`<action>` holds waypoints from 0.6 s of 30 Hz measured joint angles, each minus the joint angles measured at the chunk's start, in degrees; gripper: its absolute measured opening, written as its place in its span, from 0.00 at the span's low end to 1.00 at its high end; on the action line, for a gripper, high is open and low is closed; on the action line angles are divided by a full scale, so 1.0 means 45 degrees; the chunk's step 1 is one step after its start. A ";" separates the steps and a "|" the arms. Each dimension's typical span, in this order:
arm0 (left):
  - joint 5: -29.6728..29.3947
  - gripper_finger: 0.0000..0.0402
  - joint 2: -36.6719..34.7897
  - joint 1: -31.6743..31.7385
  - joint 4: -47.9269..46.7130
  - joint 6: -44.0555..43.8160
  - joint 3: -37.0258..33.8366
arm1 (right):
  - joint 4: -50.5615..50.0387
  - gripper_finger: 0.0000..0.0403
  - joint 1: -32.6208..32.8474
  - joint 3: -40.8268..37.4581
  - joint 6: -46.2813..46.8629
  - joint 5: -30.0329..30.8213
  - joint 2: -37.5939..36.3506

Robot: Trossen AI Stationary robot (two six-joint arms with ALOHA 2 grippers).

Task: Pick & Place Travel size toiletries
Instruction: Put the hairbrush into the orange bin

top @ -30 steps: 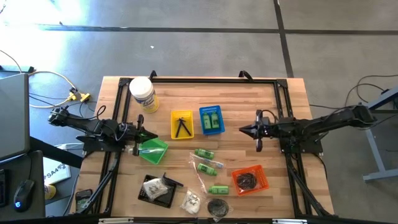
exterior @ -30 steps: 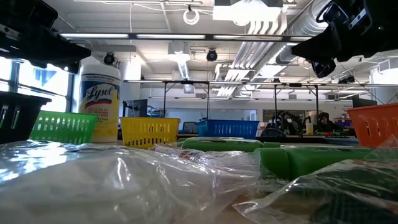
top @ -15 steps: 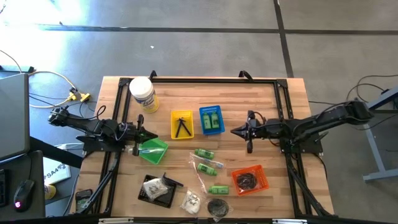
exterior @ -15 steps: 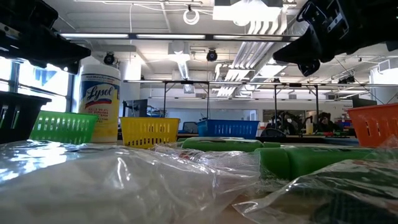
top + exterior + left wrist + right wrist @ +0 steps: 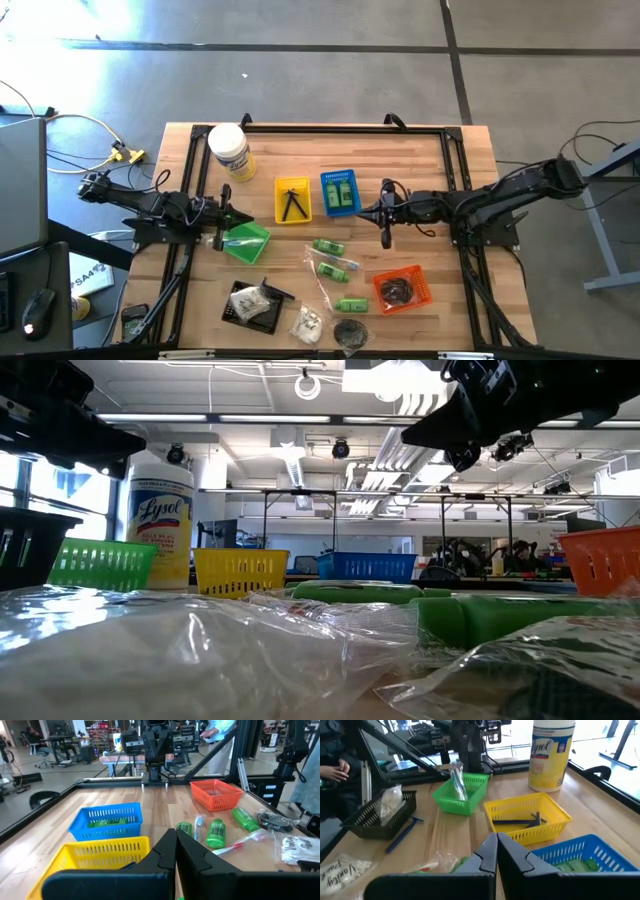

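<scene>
Wooden table (image 5: 470, 150) is carrying baskets; right gripper (image 5: 386, 216), fingers closed and empty, has been advancing toward the green bottles (image 5: 329, 247) lying just below-left of it, likely beginning a pick.

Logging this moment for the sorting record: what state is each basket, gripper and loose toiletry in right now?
Left gripper, shut over the green basket.
Right gripper, shut, empty, beside the blue basket.
Blue basket, holds green items.
Yellow basket, holds black pieces.
Orange basket, holds something dark.
Green bottles, loose on the table.
</scene>
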 joint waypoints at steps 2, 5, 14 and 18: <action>0.0003 0.00 0.0000 0.0000 0.0003 -0.0109 0.0005 | -0.0020 0.01 0.0000 0.0036 0.0000 -0.0003 0.0040; 0.0002 0.00 0.0000 0.0000 0.0003 -0.0128 0.0010 | -0.0032 0.01 -0.0005 0.0036 0.0000 -0.0265 0.0038; 0.0005 0.00 0.0000 0.0000 0.0006 -0.0123 0.0015 | -0.0747 0.01 0.0366 0.0501 0.0000 -0.0645 0.0043; 0.0005 0.00 0.0000 0.0000 0.0010 -0.0109 0.0019 | -0.3387 0.01 0.0828 0.1841 -0.0005 0.0533 0.0043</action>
